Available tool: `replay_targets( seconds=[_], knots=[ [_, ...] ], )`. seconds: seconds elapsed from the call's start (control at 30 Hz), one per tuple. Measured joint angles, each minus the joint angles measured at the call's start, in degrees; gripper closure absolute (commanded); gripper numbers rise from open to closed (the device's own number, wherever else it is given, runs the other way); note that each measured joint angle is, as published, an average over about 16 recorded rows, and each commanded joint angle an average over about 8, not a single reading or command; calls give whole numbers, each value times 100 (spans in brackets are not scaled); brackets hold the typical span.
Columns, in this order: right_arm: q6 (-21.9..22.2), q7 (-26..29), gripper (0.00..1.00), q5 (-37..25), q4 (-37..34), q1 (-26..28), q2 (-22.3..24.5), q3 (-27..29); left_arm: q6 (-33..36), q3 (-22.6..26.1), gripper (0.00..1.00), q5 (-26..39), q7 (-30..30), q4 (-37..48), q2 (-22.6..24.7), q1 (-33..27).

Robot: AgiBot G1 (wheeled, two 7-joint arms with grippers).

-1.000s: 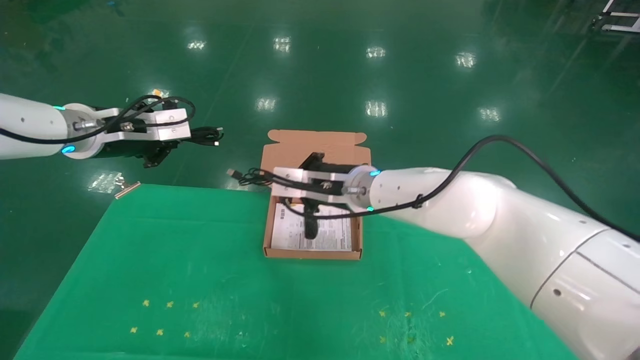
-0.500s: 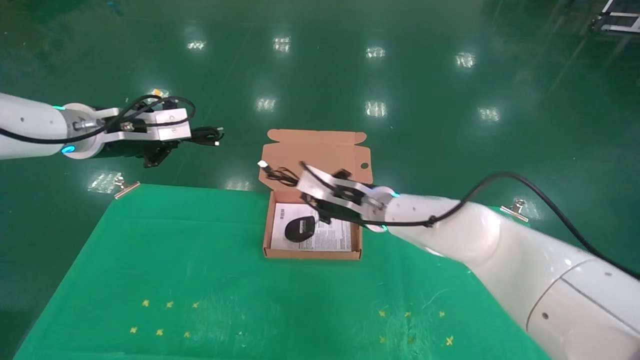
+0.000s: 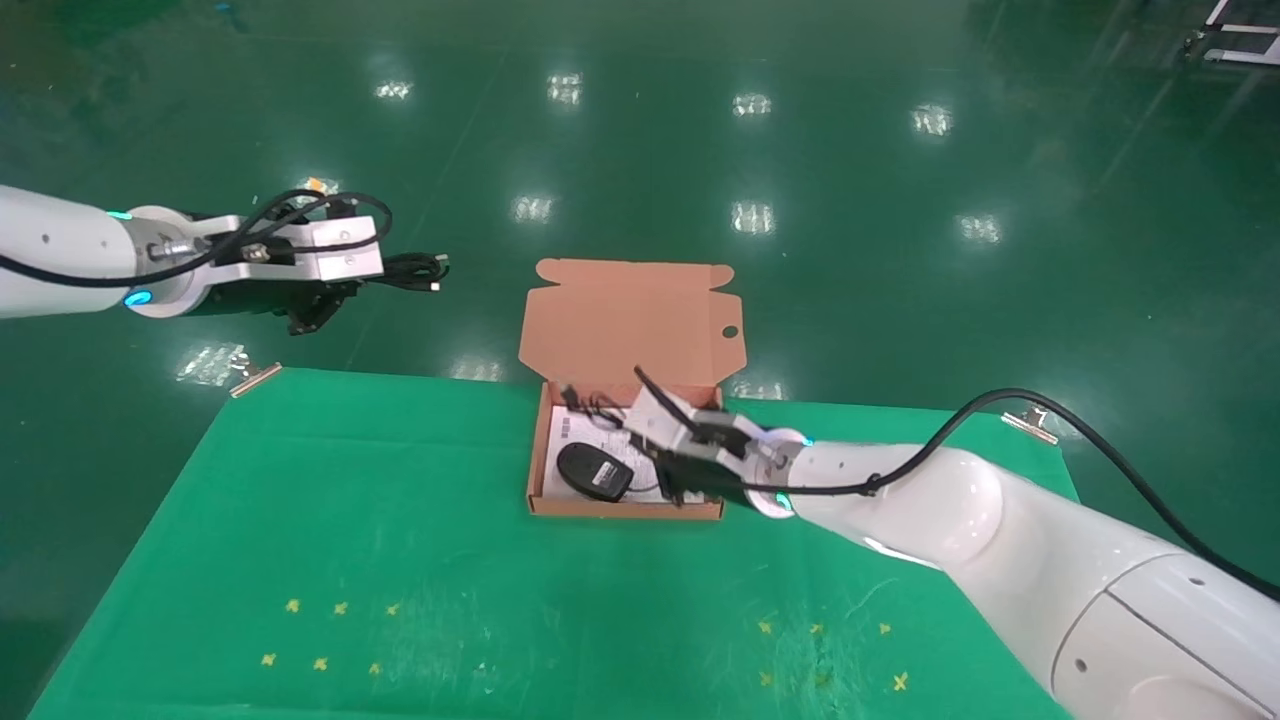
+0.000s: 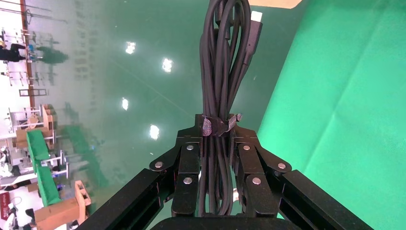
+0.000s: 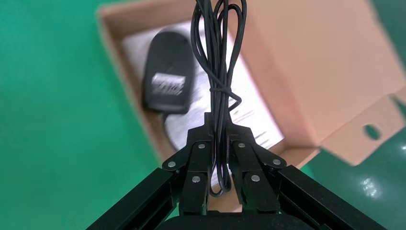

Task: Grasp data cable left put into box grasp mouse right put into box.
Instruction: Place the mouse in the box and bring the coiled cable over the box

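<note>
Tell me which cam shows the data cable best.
Left wrist view: the data cable fills the frame, a strapped bundle of loops clamped in the left hand, one plug end showing. Head view shows only its end sticking out past that hand, off the table. Right wrist view doesn't show it.

My head camera looks down on the whole table [image 3: 300, 520] from afar, each wrist camera peers closely along its fingers, and head and right wrist share the box [image 3: 640, 330] [image 5: 306, 62].
</note>
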Motion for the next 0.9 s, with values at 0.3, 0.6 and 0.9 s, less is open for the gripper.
replay_targets(
  seconds=[0.3,0.6,0.9],
  knots=[
    [-327,18,0,-98,6,90,16,-262,0,-1,100,-1,0,0,0,0],
    [-270,42,0,-133,198,176,138,-277,2,-3,100,-12,-2,-4,2,6],
    [21,144,0,-214,638,383,434,-252,2,-25,100,-165,-15,-171,29,149]
  ],
)
